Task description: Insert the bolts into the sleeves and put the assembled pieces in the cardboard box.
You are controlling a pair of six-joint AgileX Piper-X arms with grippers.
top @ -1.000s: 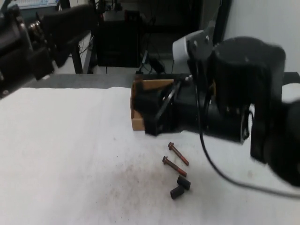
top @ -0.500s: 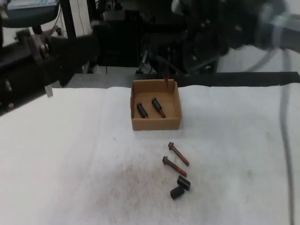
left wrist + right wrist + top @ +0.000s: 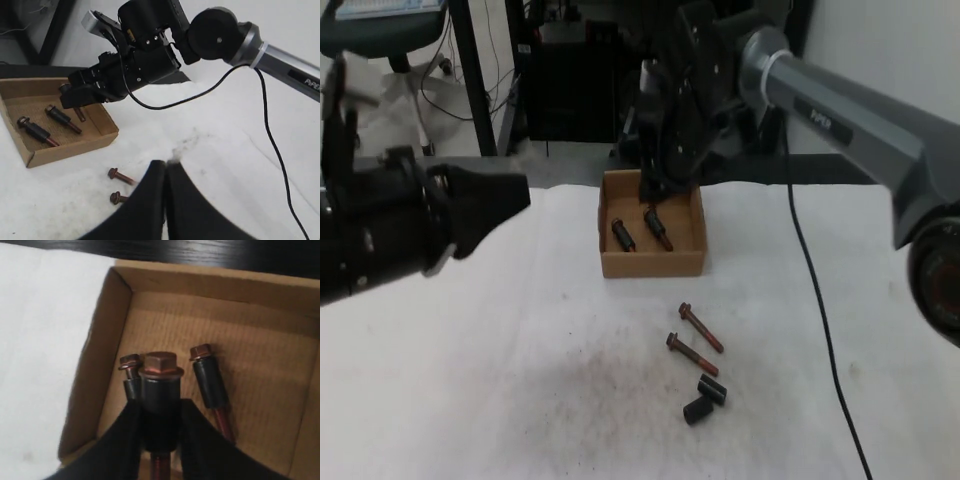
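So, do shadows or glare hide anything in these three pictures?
High view: even light over the cloth, the loose bolts and sleeves cast hardly any shadow, the left gripper is a dark shape. Left wrist view: no glare, the two pieces in the cardboard box show plainly. Right wrist view: the assembled piece in the right gripper is well lit.

Pale lettering on right arm's grey link (image 3: 835, 118): maker's mark, not transcribed. Sheet at bkgd (image 3: 382, 8): print too small to read.
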